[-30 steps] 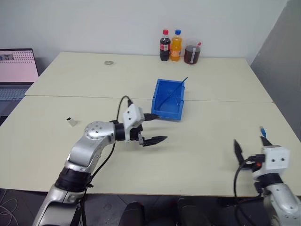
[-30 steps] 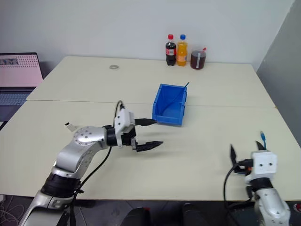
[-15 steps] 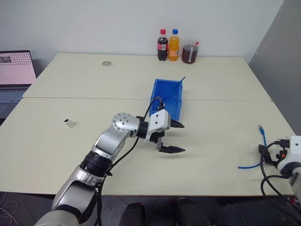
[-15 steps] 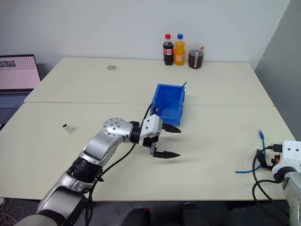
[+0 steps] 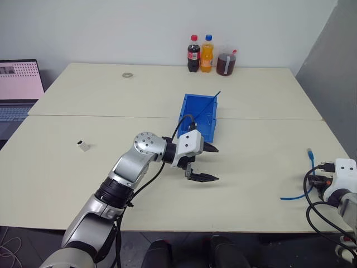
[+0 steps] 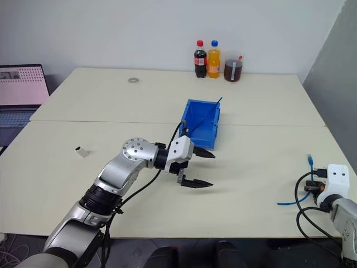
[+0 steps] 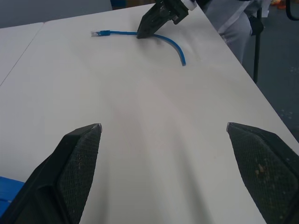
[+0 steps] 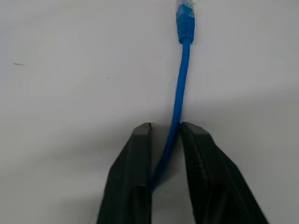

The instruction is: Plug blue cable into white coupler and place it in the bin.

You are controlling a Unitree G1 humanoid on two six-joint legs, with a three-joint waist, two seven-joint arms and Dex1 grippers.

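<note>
The blue cable (image 5: 294,195) lies on the table near its right edge, one plug end (image 8: 185,18) pointing away from me. My right gripper (image 8: 163,127) is down on the table and closing on the cable, which runs between its two fingers; the left wrist view shows that gripper (image 7: 145,31) at the cable too. My left gripper (image 5: 212,163) hovers open over the middle of the table, just in front of the blue bin (image 5: 188,114), nothing between its fingers (image 7: 79,154). The tiny white coupler (image 5: 83,146) sits alone far to the left.
Two bottles (image 5: 199,53) and a cup of dark drink (image 5: 226,63) stand at the table's far edge. A laptop (image 5: 19,84) is at the far left and a small ring (image 5: 128,74) lies at the back. A thin blue rod (image 5: 210,103) crosses the bin.
My right gripper has come down onto the table and is closing on the blue cable. My left gripper swung right to the bin's front, then stayed still and open.
</note>
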